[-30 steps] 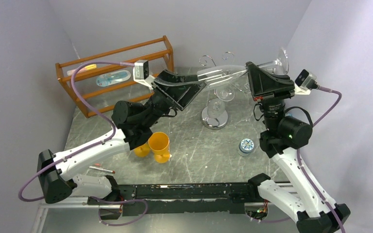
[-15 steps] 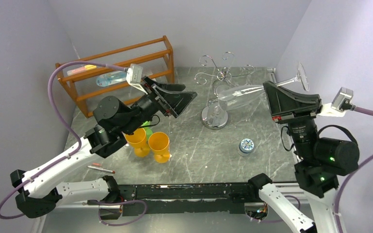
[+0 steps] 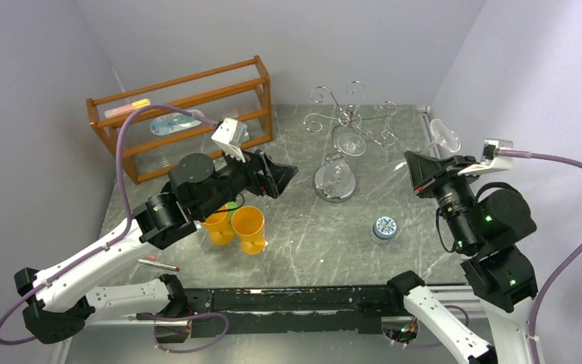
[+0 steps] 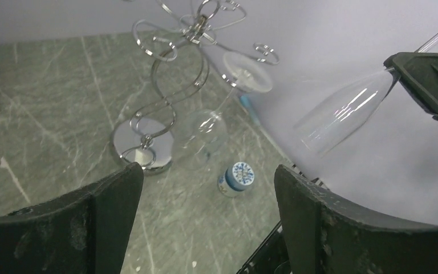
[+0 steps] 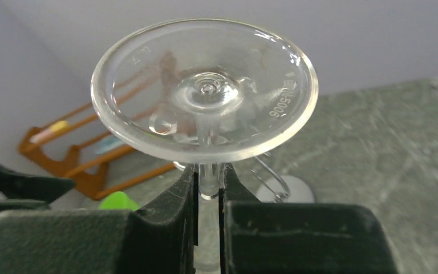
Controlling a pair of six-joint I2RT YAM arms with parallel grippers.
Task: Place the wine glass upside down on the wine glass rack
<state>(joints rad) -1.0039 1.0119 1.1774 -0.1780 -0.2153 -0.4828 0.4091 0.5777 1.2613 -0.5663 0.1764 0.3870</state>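
R hand (image 5: 208,191) is pinched shut on stem of wine glass (image 5: 205,91) close to bowl, holding it aloft, bowl angled toward but apart from wine glass rack (image 4: 142,151) at desk (image 3: 303,243) rear, presumably leaving foot free for a scroll arm; L hand (image 3: 276,173) wide open, empty, apart.

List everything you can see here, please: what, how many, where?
wine glass rack: one, silver, far middle.
hanging wine glass: one, clear, foot-up on the rack.
held wine glass: one, clear, in right gripper.
wooden shelf: one, orange-brown, far left.
cups: two, orange-yellow, left of centre.
green object: one, behind cups, mostly hidden.
small tub: one, blue-white, right of centre.
pen-like stick: one, red-white, near left.
table: one, grey marbled.
left gripper: one, black, open, empty.
right gripper: one, black, shut on the stem.
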